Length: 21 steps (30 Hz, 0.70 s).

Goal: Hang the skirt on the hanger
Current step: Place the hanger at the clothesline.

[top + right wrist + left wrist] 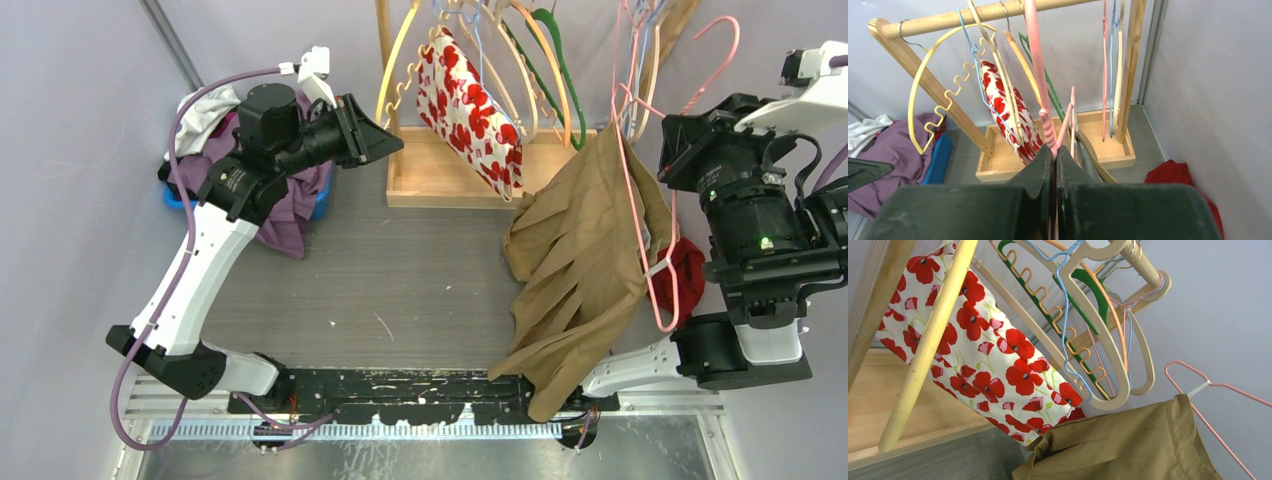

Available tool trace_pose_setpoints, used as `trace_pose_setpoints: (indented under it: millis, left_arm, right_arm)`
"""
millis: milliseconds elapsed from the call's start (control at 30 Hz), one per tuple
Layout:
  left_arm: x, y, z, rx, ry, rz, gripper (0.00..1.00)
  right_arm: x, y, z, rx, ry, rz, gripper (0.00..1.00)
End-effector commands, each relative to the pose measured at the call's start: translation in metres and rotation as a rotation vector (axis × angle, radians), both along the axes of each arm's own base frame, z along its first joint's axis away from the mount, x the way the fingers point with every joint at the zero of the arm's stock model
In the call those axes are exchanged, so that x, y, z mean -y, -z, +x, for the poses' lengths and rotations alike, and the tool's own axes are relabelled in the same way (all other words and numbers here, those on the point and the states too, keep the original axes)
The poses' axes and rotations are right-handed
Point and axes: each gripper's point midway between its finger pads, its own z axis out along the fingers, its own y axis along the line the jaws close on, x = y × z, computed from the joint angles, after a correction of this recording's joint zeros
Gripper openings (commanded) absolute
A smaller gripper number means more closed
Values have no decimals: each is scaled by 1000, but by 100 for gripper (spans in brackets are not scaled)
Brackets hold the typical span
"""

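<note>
From above, the khaki skirt (575, 260), a matte woven cloth in soft pleats, hangs at the right of the grey wood-grain counter (400, 280). The thin pink wire hanger (630, 205) runs down across it. Behind stands the wooden rack (440, 170), with a matte white cloth printed with red poppies (470, 110) on it. A crumpled purple garment (295, 215) lies at the left and a red cloth (688, 275) at the right. The left hand (385, 140), a black wedge, points at the rack; whether it is spread or pressed together I cannot tell.

The left wrist view shows a smooth, pale, curved wooden hanger (923, 355) over the poppy cloth. Below it the skirt's stitched waistband meets the pink wire at a small white sleeve (1198, 388).

In the right wrist view, the right hand (1054, 155) has its dark matte fingers (1035, 175) pressed together, pinching the pink hanger's ribbed stem. A wavy yellow hanger (933, 100) hangs from the round rail (998, 12).
</note>
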Motion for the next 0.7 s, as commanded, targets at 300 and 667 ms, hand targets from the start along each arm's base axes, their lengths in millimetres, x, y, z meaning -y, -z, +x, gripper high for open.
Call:
trace_pose_setpoints:
  millis: [300, 667]
  left_arm:
    - [1, -14, 0, 55, 17, -30, 23]
    - [-1, -11, -2, 61, 20, 3, 23]
  right_arm:
    - [-47, 6, 19, 36, 85, -110, 1]
    - [-63, 87, 112, -47, 53, -42, 1]
